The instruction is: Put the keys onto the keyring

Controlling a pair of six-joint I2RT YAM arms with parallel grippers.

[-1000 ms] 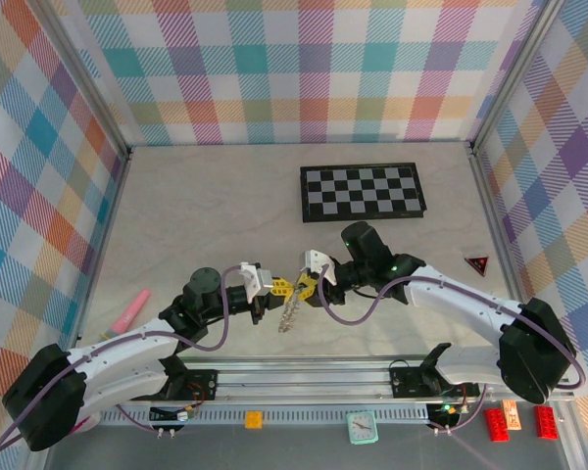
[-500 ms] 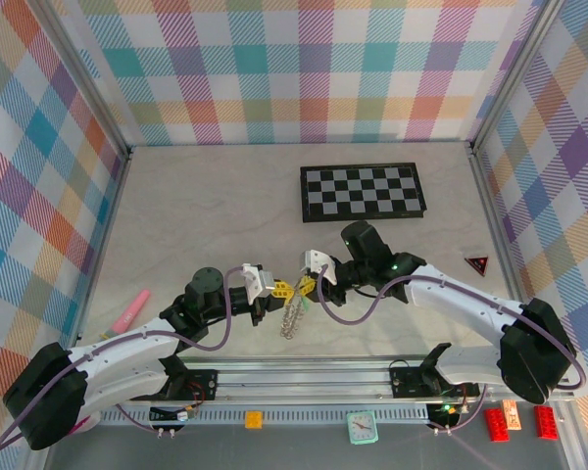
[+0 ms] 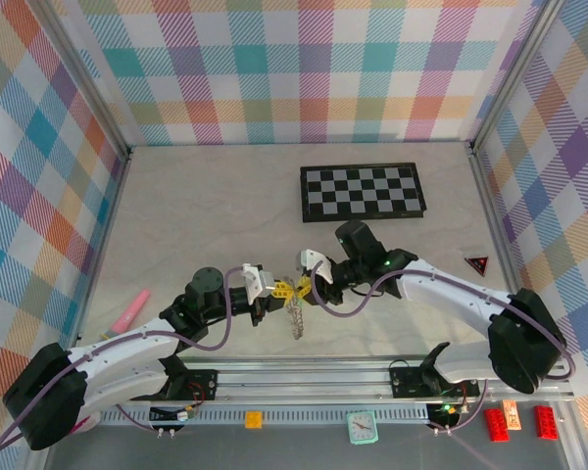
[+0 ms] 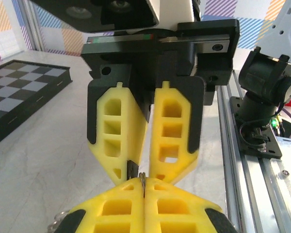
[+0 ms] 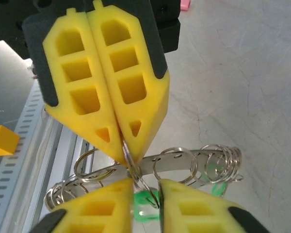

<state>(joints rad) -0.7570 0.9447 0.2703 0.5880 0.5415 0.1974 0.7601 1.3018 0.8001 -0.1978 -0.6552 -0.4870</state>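
The 2 grippers meet tip to tip above the front middle of the table (image 3: pixel 206 215). The left gripper (image 3: pixel 281 290) is clamped fully closed on a thin wire loop of the keyring (image 3: pixel 294 315), which hangs below the fingertips, well apart from the checkerboard (image 3: pixel 363 192) farther back. The right gripper (image 5: pixel 145 182) has its fingers partly apart, with 1 green key (image 5: pixel 144 209) and a wire loop in the gap. Whether it pinches them I cannot tell. Another green key (image 5: pixel 212 171) sits among the small loops at one end of the keyring's flat metal strip.
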